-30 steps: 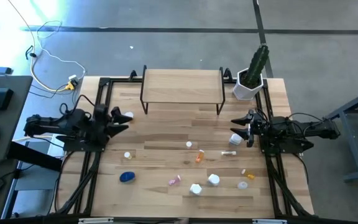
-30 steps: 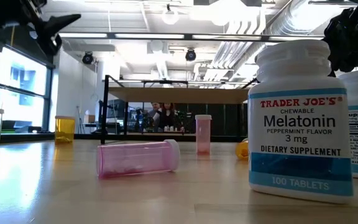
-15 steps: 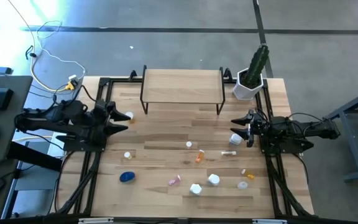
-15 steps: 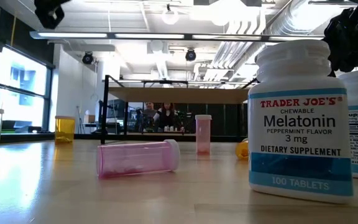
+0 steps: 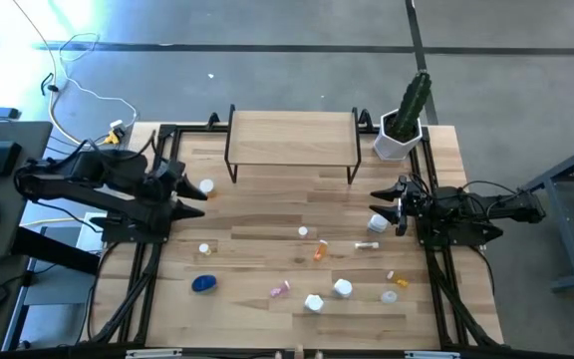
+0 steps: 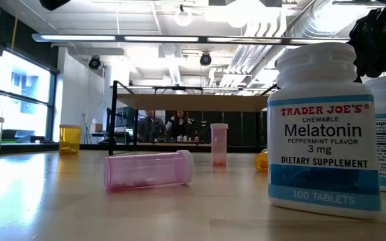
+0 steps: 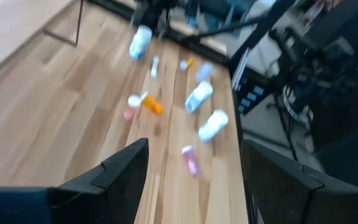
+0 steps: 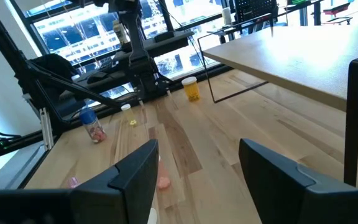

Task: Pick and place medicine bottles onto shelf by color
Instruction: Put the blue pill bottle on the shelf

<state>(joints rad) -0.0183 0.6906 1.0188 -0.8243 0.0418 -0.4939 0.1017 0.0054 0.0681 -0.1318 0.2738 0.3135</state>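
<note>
The medicine bottles lie scattered over the table: a white one (image 5: 205, 185), a blue-lidded jar (image 5: 203, 283), a pink one (image 5: 281, 288) on its side, an orange one (image 5: 319, 251) and several more white ones. The shelf (image 5: 292, 140) stands on its black legs at the far edge. My left gripper (image 5: 189, 189) hangs open above the table's left side, and nothing is between its fingers (image 7: 192, 149). My right gripper (image 5: 399, 204) waits open (image 8: 197, 146) at the right side, close to a white bottle (image 5: 377, 222).
A white pot with a cactus (image 5: 403, 128) stands at the far right, beside the shelf. Black frame rails (image 5: 147, 269) run along the table's left and right sides. In the low view a white Melatonin bottle (image 6: 324, 127) stands close to the near edge.
My left gripper has risen well above the table and tipped up from pointing steeply down toward nearly level. In the low view it has climbed almost out of the picture's top. Its fingers have stayed open.
</note>
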